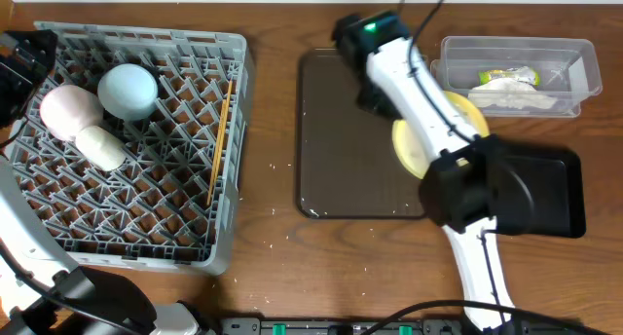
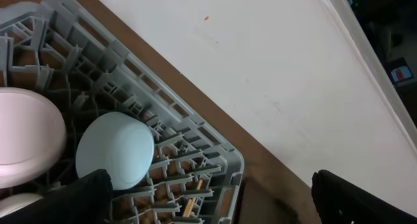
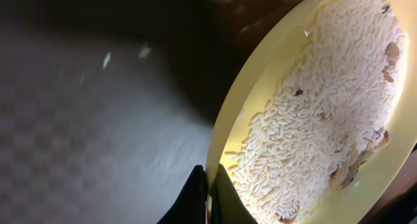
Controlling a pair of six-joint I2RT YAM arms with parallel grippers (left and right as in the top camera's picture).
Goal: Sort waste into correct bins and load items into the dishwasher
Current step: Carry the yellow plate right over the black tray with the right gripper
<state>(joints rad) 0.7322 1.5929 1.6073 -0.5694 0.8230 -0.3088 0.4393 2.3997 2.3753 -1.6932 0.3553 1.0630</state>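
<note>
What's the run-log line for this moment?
left gripper open near dish rack | right gripper shut on yellow plate rim | rice on plate

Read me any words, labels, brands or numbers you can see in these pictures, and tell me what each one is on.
No text can be read in any view.
Snack wrapper in the clear tub: print, if any, too small to read.
Coloured patch at the left wrist view's edge: blurred, unreadable.
Dish rack, pink bowl, blue bowl, yellow plate: no marking shows.
</note>
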